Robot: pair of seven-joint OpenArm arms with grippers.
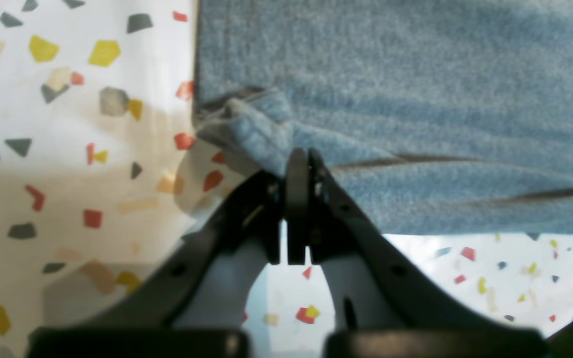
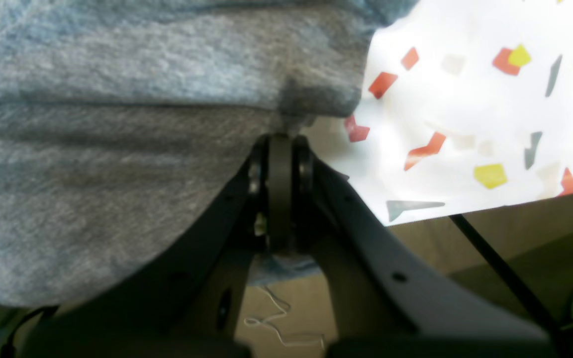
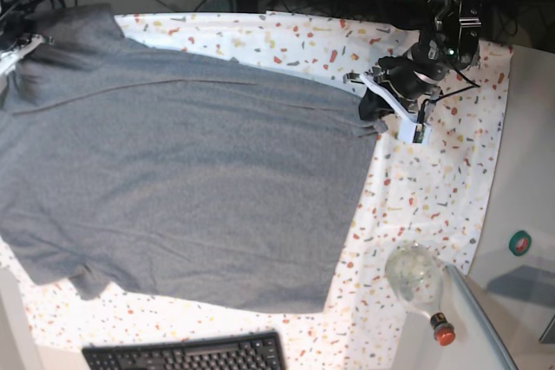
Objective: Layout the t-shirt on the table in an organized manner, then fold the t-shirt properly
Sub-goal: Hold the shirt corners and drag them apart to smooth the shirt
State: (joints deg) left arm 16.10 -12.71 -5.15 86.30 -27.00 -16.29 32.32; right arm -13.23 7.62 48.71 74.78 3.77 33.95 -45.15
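The heather-grey t-shirt (image 3: 191, 171) lies spread across most of the speckled table (image 3: 434, 188), with a sleeve at the front left. My left gripper (image 3: 375, 113) is at the shirt's right edge. In the left wrist view it (image 1: 299, 159) is shut on a bunched corner of the t-shirt (image 1: 416, 99), just above the table (image 1: 67, 149). In the right wrist view my right gripper (image 2: 280, 141) is shut on the t-shirt's (image 2: 117, 149) edge at the table's (image 2: 465, 124) rim. In the base view that arm is at the far left top, mostly out of frame.
A clear glass bottle (image 3: 416, 276) with a red cap lies at the front right. A black keyboard (image 3: 186, 354) sits at the front edge. A green tape roll (image 3: 520, 243) rests on the plain side surface. Cables and equipment crowd the back.
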